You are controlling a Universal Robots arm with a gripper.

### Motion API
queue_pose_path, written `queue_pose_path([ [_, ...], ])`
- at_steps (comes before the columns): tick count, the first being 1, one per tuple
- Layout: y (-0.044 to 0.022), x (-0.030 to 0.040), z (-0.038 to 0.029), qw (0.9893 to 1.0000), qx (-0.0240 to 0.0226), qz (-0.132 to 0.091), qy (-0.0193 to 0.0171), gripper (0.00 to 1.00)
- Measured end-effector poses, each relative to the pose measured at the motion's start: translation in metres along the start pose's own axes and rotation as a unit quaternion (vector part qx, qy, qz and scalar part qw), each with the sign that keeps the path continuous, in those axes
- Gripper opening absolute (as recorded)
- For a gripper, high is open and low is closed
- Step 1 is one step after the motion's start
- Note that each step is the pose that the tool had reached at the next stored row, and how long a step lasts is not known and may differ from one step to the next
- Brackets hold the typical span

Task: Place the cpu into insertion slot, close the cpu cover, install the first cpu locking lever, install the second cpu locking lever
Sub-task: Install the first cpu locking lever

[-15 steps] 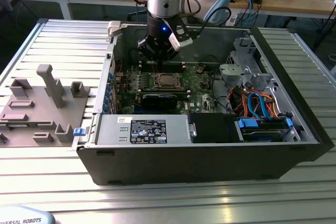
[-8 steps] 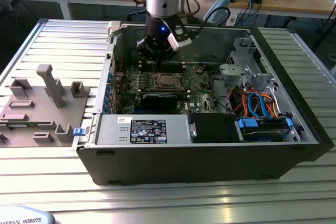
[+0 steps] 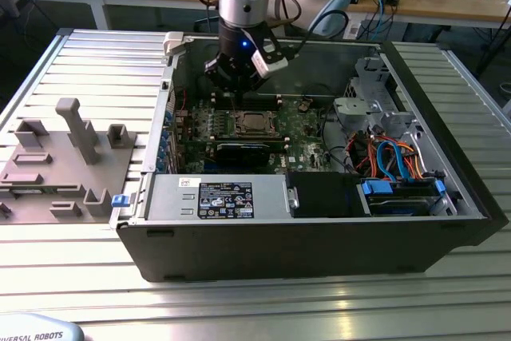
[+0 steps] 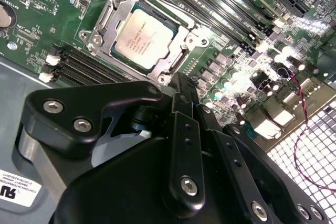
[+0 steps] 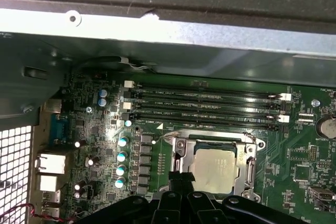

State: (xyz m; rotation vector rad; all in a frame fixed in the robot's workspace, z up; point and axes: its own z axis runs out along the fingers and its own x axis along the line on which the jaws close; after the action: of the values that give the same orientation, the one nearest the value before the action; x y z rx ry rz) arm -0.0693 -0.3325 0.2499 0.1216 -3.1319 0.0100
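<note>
The cpu (image 4: 143, 39) sits in the insertion slot (image 4: 100, 38) just beyond the claw (image 5: 181, 179), fingers together, empty.

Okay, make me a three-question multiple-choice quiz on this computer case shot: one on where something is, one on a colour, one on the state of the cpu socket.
1. Where does the cpu lie?
A. In the insertion slot
B. On the grey holder outside the case
C. On the power supply

2. What colour is the circuit board around the socket?
A. Red
B. Green
C. White

3. How does the cpu cover stand?
A. Raised upright
B. Lying off the board
C. Down flat around the chip

Answers:
1 A: both wrist views show the silvery chip seated in the insertion slot.
2 B: the circuit board is green in every view.
3 C: the frame lies flat, its window framing the chip, while the claw hangs just beside the socket.
</note>
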Motion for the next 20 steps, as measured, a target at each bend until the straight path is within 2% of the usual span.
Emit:
queue_pose_path([
  [20,0.0008,0.01,0.0001,1.0,0.0,0.0,0.0,0.11],
])
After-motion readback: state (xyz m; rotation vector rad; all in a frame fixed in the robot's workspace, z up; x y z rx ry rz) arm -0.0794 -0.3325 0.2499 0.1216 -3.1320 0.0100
